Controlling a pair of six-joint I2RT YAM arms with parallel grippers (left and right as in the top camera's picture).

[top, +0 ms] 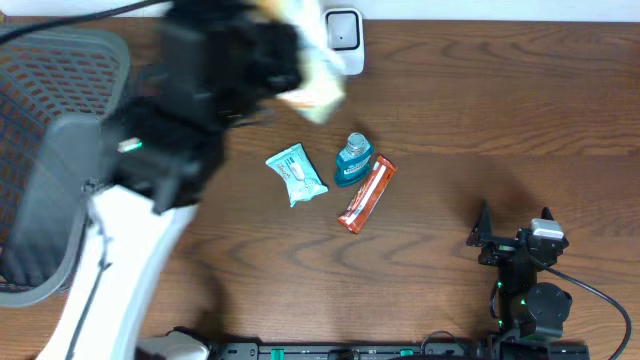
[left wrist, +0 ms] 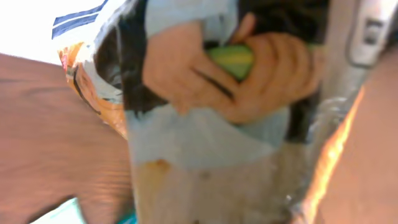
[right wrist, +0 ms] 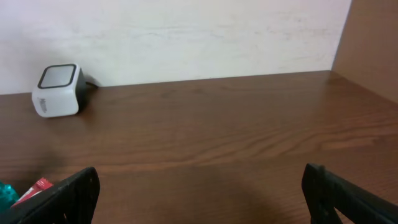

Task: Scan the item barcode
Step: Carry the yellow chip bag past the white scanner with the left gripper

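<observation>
My left arm is raised high and blurred in the overhead view. Its gripper (top: 288,50) is shut on a pale snack packet (top: 318,72) held just left of the white barcode scanner (top: 343,30) at the table's back edge. The packet (left wrist: 205,106) fills the left wrist view, its print showing hands around something green; my own fingers are hidden there. Low at the right, my right gripper (top: 510,232) rests open. Nothing lies between its black fingers (right wrist: 74,194), and the scanner (right wrist: 57,91) stands far off to its left.
A teal packet (top: 296,174), a blue bottle (top: 352,158) and an orange-red bar (top: 366,194) lie together mid-table. A grey mesh basket (top: 50,150) stands at the left. A white wall runs behind the scanner and a brown panel (right wrist: 373,43) borders the right.
</observation>
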